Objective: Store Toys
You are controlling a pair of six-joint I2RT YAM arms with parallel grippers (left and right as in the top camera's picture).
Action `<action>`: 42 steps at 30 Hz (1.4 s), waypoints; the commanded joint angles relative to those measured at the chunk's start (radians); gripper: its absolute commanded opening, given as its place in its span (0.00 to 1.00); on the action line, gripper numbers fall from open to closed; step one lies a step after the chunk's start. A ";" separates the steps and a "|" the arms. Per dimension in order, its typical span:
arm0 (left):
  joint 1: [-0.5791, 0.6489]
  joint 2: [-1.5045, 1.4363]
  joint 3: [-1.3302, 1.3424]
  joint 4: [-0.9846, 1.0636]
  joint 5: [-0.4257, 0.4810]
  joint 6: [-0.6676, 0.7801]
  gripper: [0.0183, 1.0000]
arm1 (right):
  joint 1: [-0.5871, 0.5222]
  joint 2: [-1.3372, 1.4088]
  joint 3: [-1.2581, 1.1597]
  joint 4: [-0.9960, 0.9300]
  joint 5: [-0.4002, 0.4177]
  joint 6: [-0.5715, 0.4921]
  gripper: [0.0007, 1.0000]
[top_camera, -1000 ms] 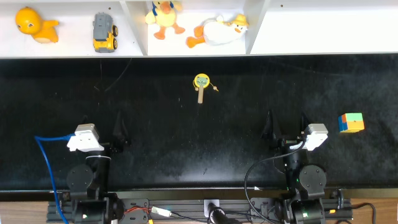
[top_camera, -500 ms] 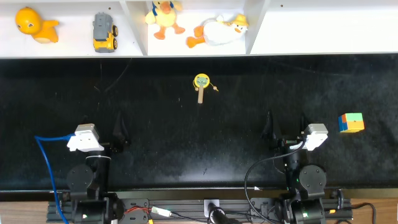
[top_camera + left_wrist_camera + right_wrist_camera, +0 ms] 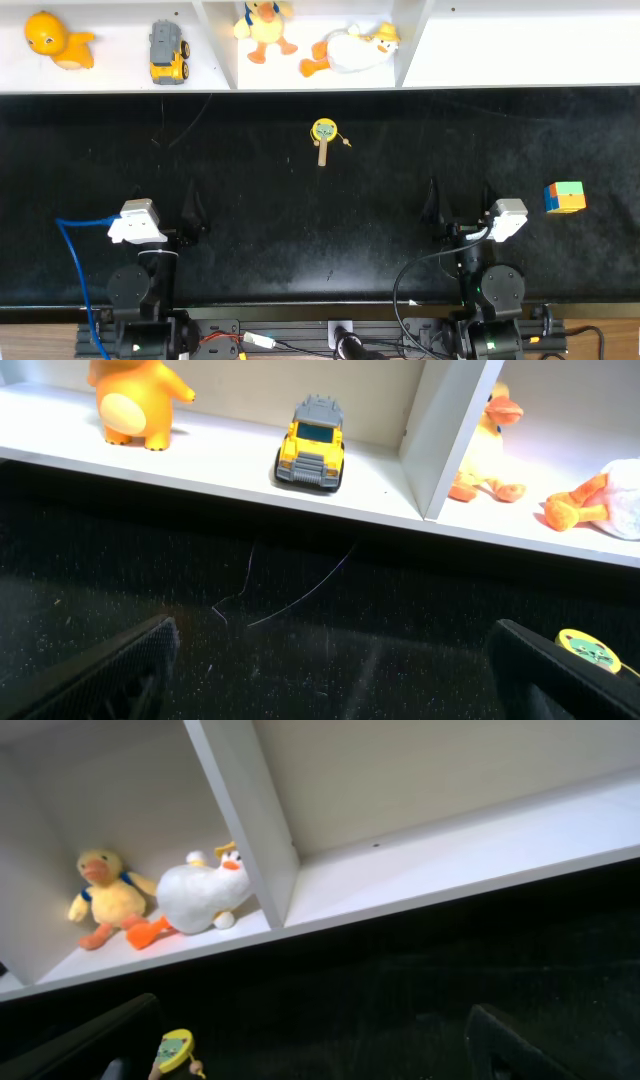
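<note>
No writing, number or sign is legible on the yellow toy truck [image 3: 311,444], the rattle drum [image 3: 324,131] or the colour cube [image 3: 565,197].

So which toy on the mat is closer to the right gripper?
The multicoloured cube, off to the side of the right gripper; the yellow paddle toy lies farther away, near the shelf.

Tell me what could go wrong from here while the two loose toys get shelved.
1. The rattle drum lies flat on the black mat and has a thin handle, so the jaws may slide it instead of lifting it.
2. The cube sits out to the side of the right gripper. An off-centre grip could twist it loose.
3. The middle compartment already holds the yellow duck and white goose. A third toy pushed in could topple them.
</note>
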State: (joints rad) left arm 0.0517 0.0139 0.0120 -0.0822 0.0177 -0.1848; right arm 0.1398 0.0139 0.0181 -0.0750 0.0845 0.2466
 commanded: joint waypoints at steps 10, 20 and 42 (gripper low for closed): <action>-0.008 -0.012 -0.004 -0.002 -0.012 -0.003 1.00 | 0.006 0.119 0.270 -0.218 -0.245 0.101 1.00; -0.008 -0.012 -0.004 -0.002 -0.012 -0.003 1.00 | 0.006 0.571 0.792 -0.599 -0.250 0.024 1.00; -0.008 -0.012 -0.004 -0.002 -0.012 -0.003 1.00 | 0.486 1.308 1.157 -0.825 -0.058 0.098 1.00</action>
State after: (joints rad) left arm 0.0517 0.0132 0.0120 -0.0822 0.0170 -0.1848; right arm 0.5880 1.2530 1.1454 -0.9123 -0.0338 0.2840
